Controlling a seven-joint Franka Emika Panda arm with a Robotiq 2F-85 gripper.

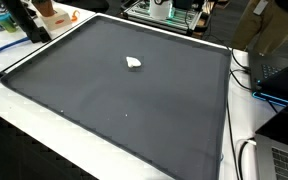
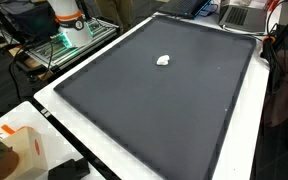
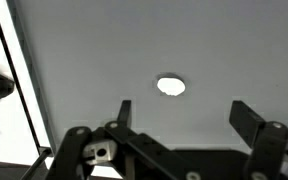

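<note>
Open room: a large dark mat (image 1: pixel 134 110) is seen covering most of the table (image 1: pixel 34 107), and a white table rim is left showing around it in both exterior views. The mat surface is flat and is taken up only by one small thing, so free space is left on all sides of it.

Edges:
- In an exterior view, cables (image 1: pixel 246 70) are draped over the right table rim, just beside the mat border.
- In an exterior view, a box (image 2: pixel 24 148) is set on the near left corner of the table, off the mat and well apart from the thing.
- In the wrist view, the mat's left border is seen as a dark line with a white strip next to it.

Thing: a small white crumpled lump (image 1: pixel 134 63) lies on the mat, toward the far side and roughly midway between left and right. It is also seen in the other exterior picture (image 2: pixel 164 60). It looks irregular and wadded, bright against the dark mat; the material cannot be told. In the wrist view the lump (image 3: pixel 170 86) appears as a pale oval.

Gripper: the gripper (image 3: pixel 184 115) is seen in the wrist view only. Its jaws are spread wide and nothing is held. The lump is framed between the two fingers (image 3: pixel 124 110) but lies beyond them, untouched.
</note>
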